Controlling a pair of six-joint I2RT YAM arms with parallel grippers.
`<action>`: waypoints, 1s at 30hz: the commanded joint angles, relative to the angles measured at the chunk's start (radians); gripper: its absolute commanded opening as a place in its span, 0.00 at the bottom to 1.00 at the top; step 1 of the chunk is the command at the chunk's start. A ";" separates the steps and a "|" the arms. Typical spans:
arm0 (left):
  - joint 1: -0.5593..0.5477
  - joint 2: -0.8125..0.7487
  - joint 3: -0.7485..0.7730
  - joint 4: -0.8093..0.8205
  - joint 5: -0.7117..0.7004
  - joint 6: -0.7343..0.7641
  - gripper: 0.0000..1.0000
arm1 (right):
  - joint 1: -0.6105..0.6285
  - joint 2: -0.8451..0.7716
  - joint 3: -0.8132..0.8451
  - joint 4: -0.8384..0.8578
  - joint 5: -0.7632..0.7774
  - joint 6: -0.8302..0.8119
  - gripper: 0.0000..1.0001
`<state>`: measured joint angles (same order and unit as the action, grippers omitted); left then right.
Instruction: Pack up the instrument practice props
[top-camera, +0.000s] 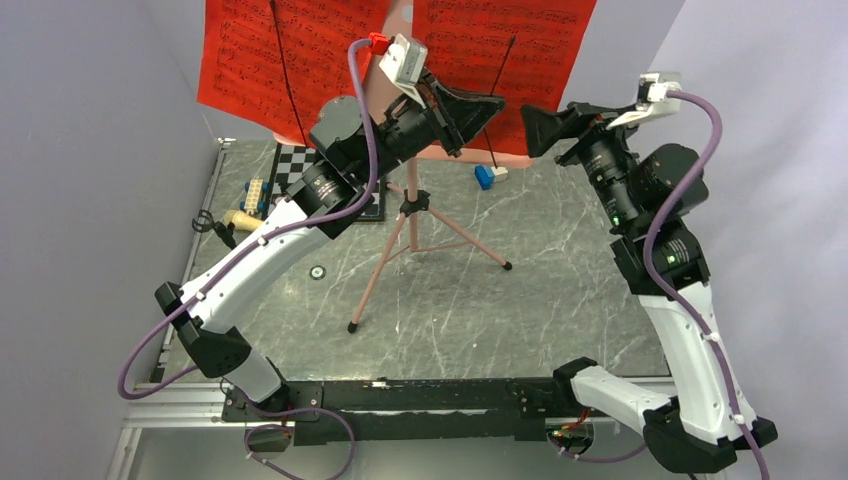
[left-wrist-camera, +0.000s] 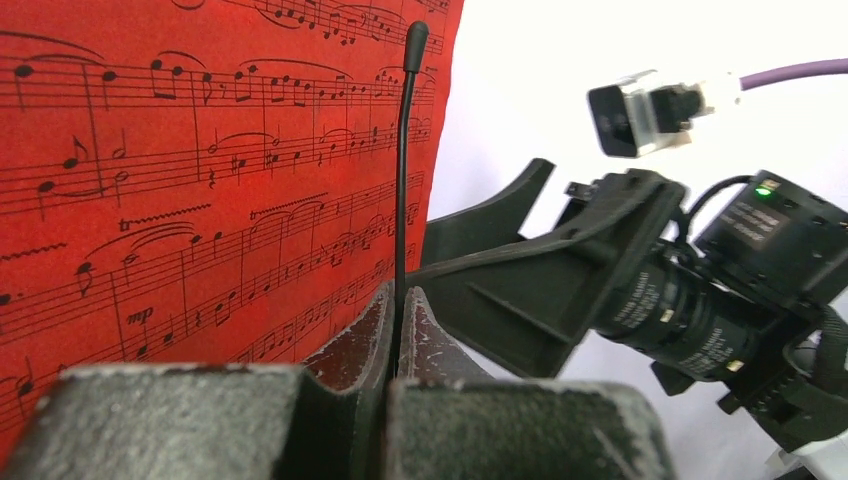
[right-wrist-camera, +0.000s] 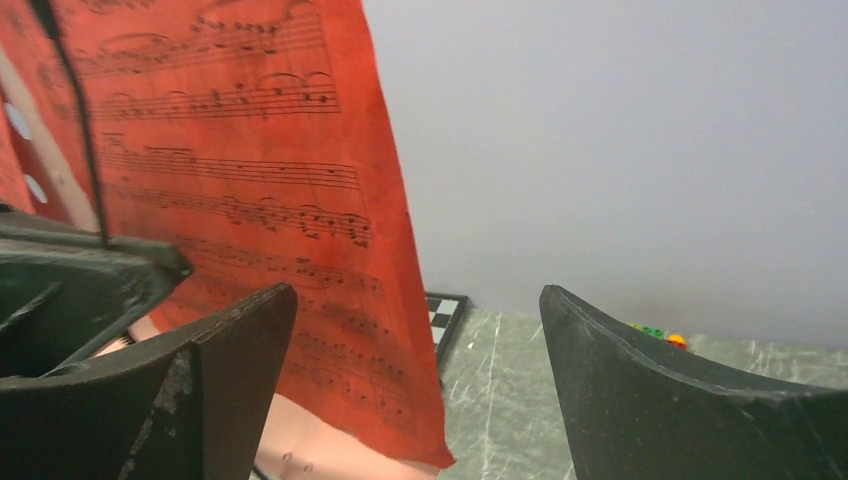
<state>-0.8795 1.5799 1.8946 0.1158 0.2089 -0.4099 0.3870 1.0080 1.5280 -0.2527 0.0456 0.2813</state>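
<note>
Above grey marbled table, pale walls: left tool clamped on wire, right tool apart.

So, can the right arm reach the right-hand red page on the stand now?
Probably yes: the right pincer is open, and the red page hangs just ahead of its fingers with nothing visible between.

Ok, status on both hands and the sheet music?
Left hand shut on black retainer wire. Right hand open beside red sheet, gripping nothing. Sheet on pink stand; hands crowded together.
</note>
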 joint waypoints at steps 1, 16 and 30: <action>-0.016 -0.057 -0.008 0.038 0.052 -0.018 0.00 | -0.016 0.041 0.044 0.011 -0.037 0.007 0.95; -0.016 -0.060 -0.026 0.045 0.046 -0.012 0.00 | -0.054 -0.031 -0.038 0.006 0.107 0.017 0.88; -0.017 -0.073 -0.055 0.052 0.044 -0.015 0.00 | -0.059 -0.062 -0.049 0.095 -0.017 0.021 0.92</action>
<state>-0.8803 1.5574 1.8500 0.1543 0.2089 -0.4126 0.3344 0.9478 1.4551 -0.2276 0.0738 0.2974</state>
